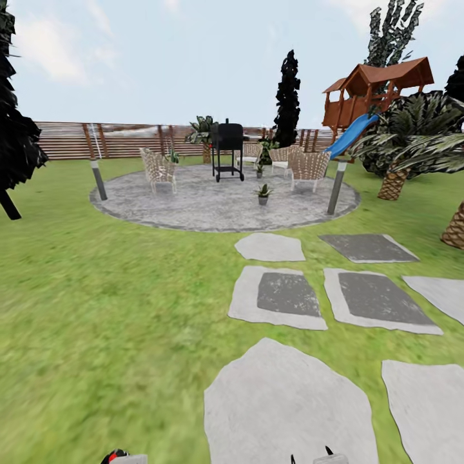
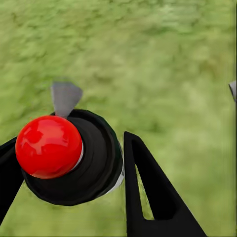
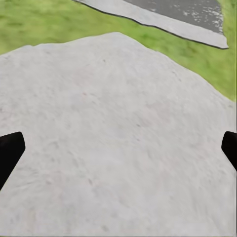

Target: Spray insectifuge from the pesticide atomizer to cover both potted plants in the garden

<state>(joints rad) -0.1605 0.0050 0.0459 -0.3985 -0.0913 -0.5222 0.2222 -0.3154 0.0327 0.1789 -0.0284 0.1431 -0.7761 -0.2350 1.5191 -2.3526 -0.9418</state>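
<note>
A red-capped object [image 2: 48, 146] was gripped by the left pincer [image 2: 74, 187]; the right pincer [image 3: 118, 153] was spread wide (above a paving stone [image 3: 113, 133]).

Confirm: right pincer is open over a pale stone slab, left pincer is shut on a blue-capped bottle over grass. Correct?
One slip: the cap is red, not blue. The left wrist view shows the left pincer shut on a dark bottle with a glossy red cap above the grass. The rest stands: the right pincer is open over the pale stone slab.
</note>
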